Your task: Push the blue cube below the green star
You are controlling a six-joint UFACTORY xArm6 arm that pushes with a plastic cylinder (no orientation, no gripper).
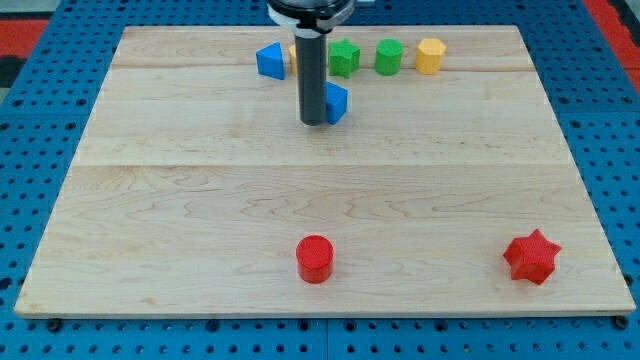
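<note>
The rod came down from the far edge of the view, and my tip (314,121) stood on the wooden surface (200,200), touching the left side of the blue cube (336,102). The tool was only this plain dark rod — it had no parts that open or close, and it had hold of nothing; it merely pressed against the cube's side.

The blue cube sat on the far half of the surface, a little nearer than the row of blocks along the far edge, and just near and slightly left of the green star (344,57). The two were close but apart.

In that far row, from left to right, lay a blue block (270,61) of a wedge-like shape, then the green star, then a green cylinder, then a yellow block that looked six-sided. A sliver of something yellowish showed just left of the rod, mostly hidden behind it, and I could not tell what it was.

On the near side, well apart from all these, stood a red cylinder (314,259) near the middle and a red star (532,257) at the near right corner.
</note>
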